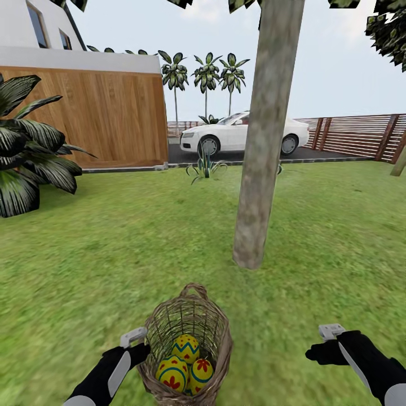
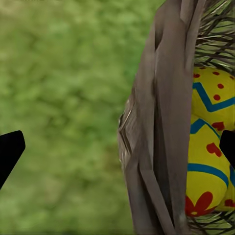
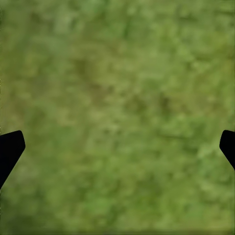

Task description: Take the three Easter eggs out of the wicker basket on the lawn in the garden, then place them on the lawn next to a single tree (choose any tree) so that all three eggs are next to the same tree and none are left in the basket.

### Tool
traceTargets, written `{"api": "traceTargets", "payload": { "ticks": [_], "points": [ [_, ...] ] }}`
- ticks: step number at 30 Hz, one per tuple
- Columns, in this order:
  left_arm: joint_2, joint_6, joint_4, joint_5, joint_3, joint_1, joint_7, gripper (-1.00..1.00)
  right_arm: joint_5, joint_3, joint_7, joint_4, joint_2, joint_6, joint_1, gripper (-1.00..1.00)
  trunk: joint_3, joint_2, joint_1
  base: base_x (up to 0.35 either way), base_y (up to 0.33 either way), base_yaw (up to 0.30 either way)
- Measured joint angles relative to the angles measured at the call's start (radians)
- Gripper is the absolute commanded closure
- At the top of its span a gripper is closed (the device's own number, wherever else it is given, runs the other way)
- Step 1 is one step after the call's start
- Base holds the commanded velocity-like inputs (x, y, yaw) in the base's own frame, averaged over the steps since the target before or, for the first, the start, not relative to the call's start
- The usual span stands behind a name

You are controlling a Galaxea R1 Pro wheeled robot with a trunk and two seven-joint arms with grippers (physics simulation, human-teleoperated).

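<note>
**Progress.** Nothing delivered yet: all three Easter eggs remain in the wicker basket; no egg lies on the lawn (image 1: 101, 254) beside any tree. Left to do: lift out each egg and set all three by one trunk.

**Items, left to right (head view).**
- Dark broad-leaved palm shrub (image 1: 28, 152), at the lawn's left edge, before the wooden slat fence (image 1: 107, 115). Partly cut off by the frame.
- Left gripper (image 1: 137, 345): spread wide, holding nothing, just beside the basket's left wall near the rim. In the left wrist view the woven wall stands between the fingers (image 2: 10, 149), one tip outside and one over the eggs; contact with the wicker cannot be told.
- Wicker basket (image 1: 186, 321): on the lawn near the lower edge of view, between the two arms, its base cut off.
- Three Easter eggs (image 1: 185, 363): bunched inside the basket, touching one another; the lowest parts are hidden by the rim.
- Tree (image 1: 262, 135): bare grey-brown trunk, rooted just beyond the basket; crown mostly out of frame.
- White car (image 1: 245, 135): behind the trunk, partly hidden by it.
- Right gripper (image 1: 322, 347): spread, empty, over bare grass well apart from the basket.
</note>
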Motion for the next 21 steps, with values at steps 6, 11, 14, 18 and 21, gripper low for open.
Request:
{"api": "traceTargets", "payload": {
  "ticks": [6,11,14,18,21],
  "points": [
    [-0.007,0.003,0.015,0.0,-0.002,0.0,0.001,-1.0,0.0,0.0,0.0,0.0,0.0,0.0,0.0,-1.0,0.019,0.042,-0.023,0.0,0.0,0.0],
    [-0.011,0.003,0.021,-0.001,-0.003,0.0,0.001,-1.0,0.0,0.0,0.0,0.0,0.0,0.0,0.0,-1.0,0.034,0.077,-0.042,0.0,0.0,0.0],
    [-0.012,0.003,0.021,-0.001,-0.003,0.0,0.001,-1.0,0.0,0.0,0.0,0.0,0.0,0.0,0.0,-1.0,0.044,0.098,-0.054,0.0,0.0,0.0],
    [-0.012,0.003,0.021,-0.002,-0.002,0.0,0.001,-1.0,0.001,0.0,0.0,0.0,0.001,0.0,0.0,-1.0,0.056,0.126,-0.069,0.0,0.0,0.0],
    [-0.012,0.003,0.021,-0.002,-0.002,0.0,0.001,-1.0,0.001,0.001,0.0,0.0,0.001,0.0,0.0,-1.0,0.066,0.147,-0.08,0.0,0.0,0.0]
  ]
}}
